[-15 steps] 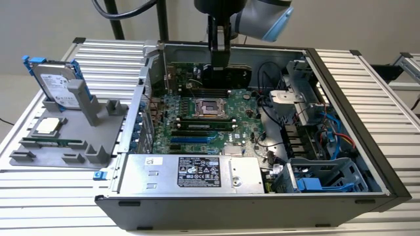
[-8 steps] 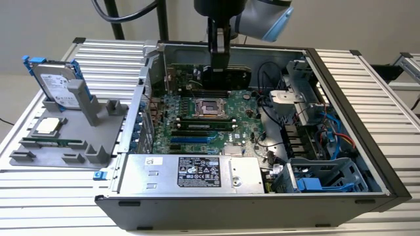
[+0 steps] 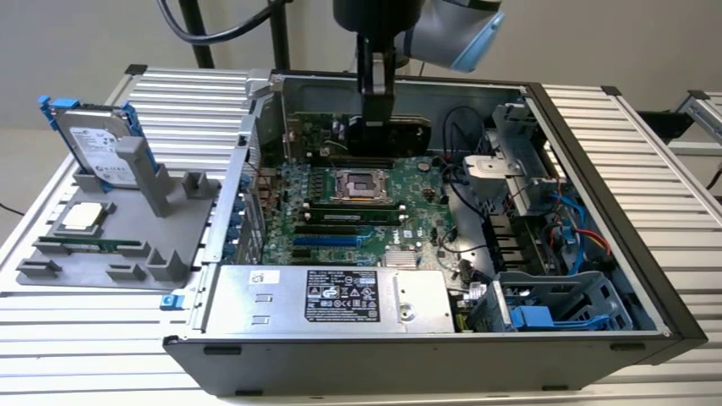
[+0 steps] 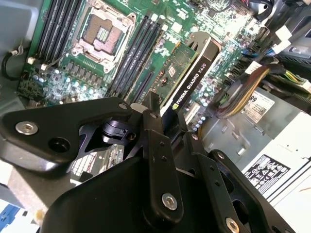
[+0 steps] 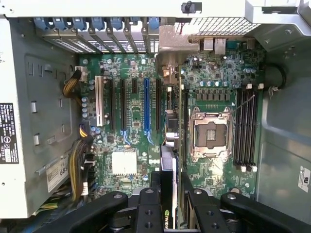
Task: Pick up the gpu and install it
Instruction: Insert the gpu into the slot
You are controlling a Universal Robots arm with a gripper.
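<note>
The gpu (image 4: 190,77), a green card with a black cooler, is held on edge over the motherboard (image 3: 338,222) inside the open computer case (image 3: 429,347). My gripper (image 4: 167,114) is shut on the card's upper edge. In the exterior view the gripper (image 3: 376,118) reaches down into the case's back part with the gpu (image 3: 393,139) below it, just behind the processor socket (image 3: 361,182). In the first wrist view the gpu (image 5: 169,126) shows edge-on between the fingers (image 5: 148,204), with its silver bracket (image 5: 176,43) toward the case's slotted wall, next to the blue slot (image 5: 146,104). I cannot tell whether it touches a slot.
A power supply (image 3: 327,296) fills the case's front, with a drive cage (image 3: 553,304) and cables (image 3: 564,228) on the exterior view's right. On the table to the left, a grey stand (image 3: 101,262) carries a hard drive with blue rails (image 3: 96,144), a processor chip (image 3: 81,216) and a memory stick (image 3: 90,245).
</note>
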